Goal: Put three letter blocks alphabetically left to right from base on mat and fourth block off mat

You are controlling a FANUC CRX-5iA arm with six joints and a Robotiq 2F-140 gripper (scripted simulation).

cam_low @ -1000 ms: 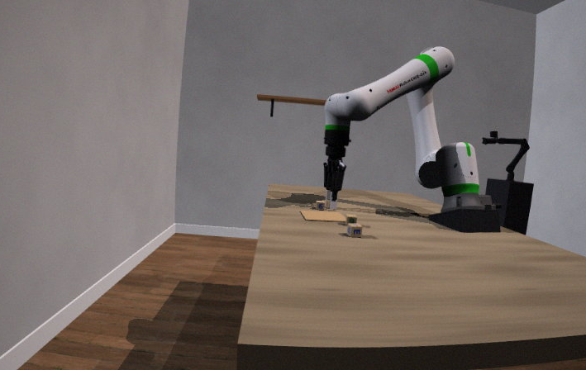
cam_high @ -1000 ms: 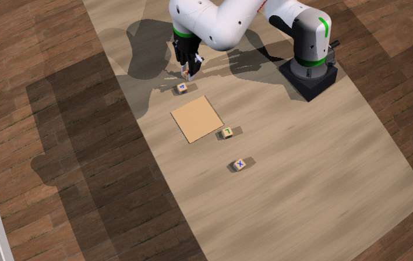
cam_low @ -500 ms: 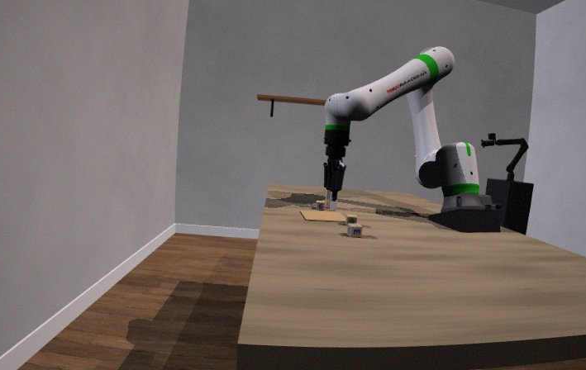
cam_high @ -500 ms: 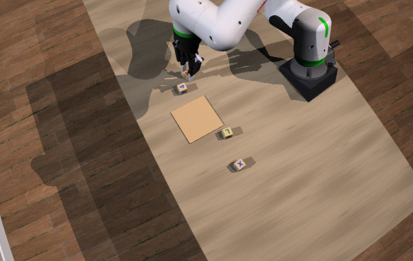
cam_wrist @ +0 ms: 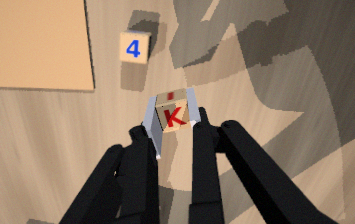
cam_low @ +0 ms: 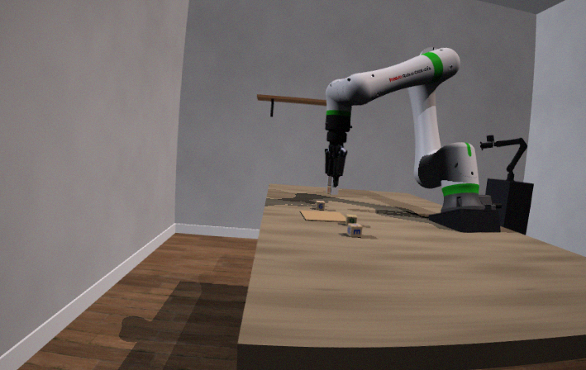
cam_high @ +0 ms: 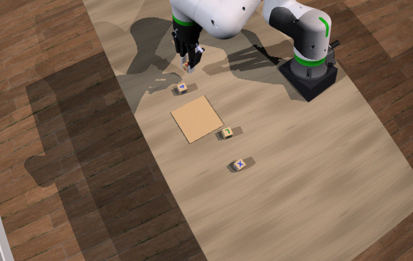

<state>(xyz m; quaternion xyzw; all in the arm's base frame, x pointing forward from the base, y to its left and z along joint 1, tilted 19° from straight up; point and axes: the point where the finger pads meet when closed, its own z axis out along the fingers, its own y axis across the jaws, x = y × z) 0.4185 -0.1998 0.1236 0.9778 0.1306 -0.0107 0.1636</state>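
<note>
The gripper [cam_wrist: 173, 131] is clamped on the K block [cam_wrist: 172, 116], its two pale pads pressed against the block's left and right sides, the red letter K facing up toward the wrist camera. In the top view the held block [cam_high: 186, 66] hangs at the fingertips over the table [cam_high: 299, 181], on the far side of the tan mat [cam_high: 197, 118] and well apart from it. Whether the block touches the table cannot be told.

Between the gripper and the mat sits the 4 block [cam_high: 182, 87], its blue numeral up, just off the mat's far edge. The L block [cam_high: 226, 132], lettered in green, rests beside the mat's right corner, off the mat. The X block [cam_high: 239, 164], lettered in blue, lies nearer the camera, apart from the mat.

In the exterior view the white arm [cam_low: 392, 78] carries red lettering on its upper link, too blurred to read with confidence.
</note>
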